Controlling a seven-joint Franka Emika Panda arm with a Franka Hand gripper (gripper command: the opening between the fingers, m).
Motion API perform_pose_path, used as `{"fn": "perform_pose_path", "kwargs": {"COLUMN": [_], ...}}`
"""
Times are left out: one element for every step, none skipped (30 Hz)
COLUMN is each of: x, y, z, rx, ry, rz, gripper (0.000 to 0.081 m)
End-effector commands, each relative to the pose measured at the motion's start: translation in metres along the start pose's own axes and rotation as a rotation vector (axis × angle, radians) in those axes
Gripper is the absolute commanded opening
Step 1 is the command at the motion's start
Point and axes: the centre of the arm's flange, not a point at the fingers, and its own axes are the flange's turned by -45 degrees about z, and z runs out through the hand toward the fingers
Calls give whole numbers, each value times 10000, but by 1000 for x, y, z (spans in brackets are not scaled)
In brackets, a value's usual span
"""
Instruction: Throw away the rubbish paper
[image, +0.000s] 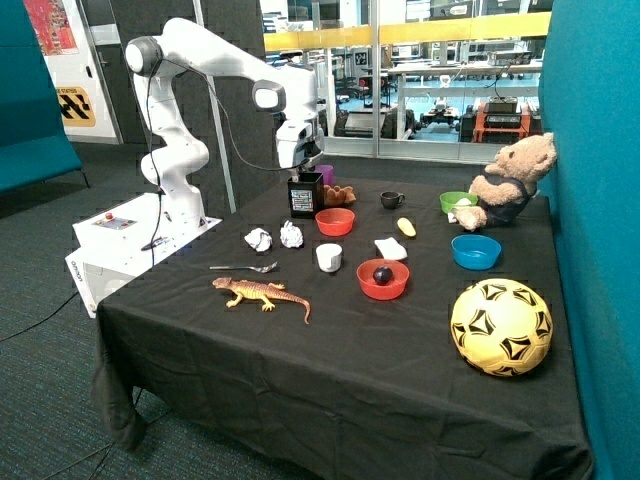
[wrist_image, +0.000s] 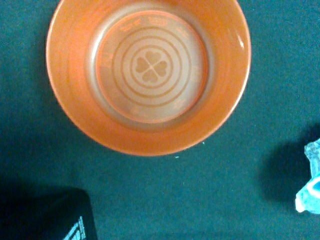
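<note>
Two crumpled white paper balls (image: 258, 239) (image: 291, 235) lie side by side on the black tablecloth, in front of a black box (image: 305, 195) and beside a red bowl (image: 335, 221). My gripper (image: 300, 170) hangs just above the black box, behind the paper balls and well apart from them. The wrist view looks straight down into the empty red bowl (wrist_image: 148, 75), with a corner of the black box (wrist_image: 47, 215) showing. A crumpled white edge (wrist_image: 311, 177), apparently the nearer paper ball, shows at the frame's border. Nothing of the gripper shows in the wrist view.
Around the balls are a white cup (image: 328, 257), a fork (image: 245, 267), a toy lizard (image: 262, 294), a folded white cloth (image: 391, 248) and a red bowl holding a dark fruit (image: 383, 279). Further off are a blue bowl (image: 475, 251), a teddy bear (image: 505, 182) and a yellow ball (image: 500, 326).
</note>
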Motion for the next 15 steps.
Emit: {"fn": "perform_pose_path", "kwargs": {"x": [-2, -1, -1, -1, -1, 0, 0, 0, 0, 1, 1, 1, 0, 0, 0], "y": [-1, 1, 2, 3, 4, 5, 7, 8, 9, 10, 12, 13, 15, 17, 20], "z": [-3, -2, -1, 0, 0, 0, 0, 0, 0, 1, 1, 1, 2, 2, 3], "rx": [12, 12, 12, 12, 12, 13, 13, 13, 13, 13, 13, 13, 13, 13, 13], "ry": [62, 62, 62, 62, 62, 62, 62, 62, 62, 62, 62, 62, 62, 62, 62], "rz": [-2854, -2641, -2625, -2605, -2561, -2524, -2511, -2503, -2505, -2507, -2513, -2501, -2474, -2426, -2374], "gripper": [808, 808, 808, 808, 808, 773, 724, 700, 690, 686, 683, 683, 683, 685, 686]}}
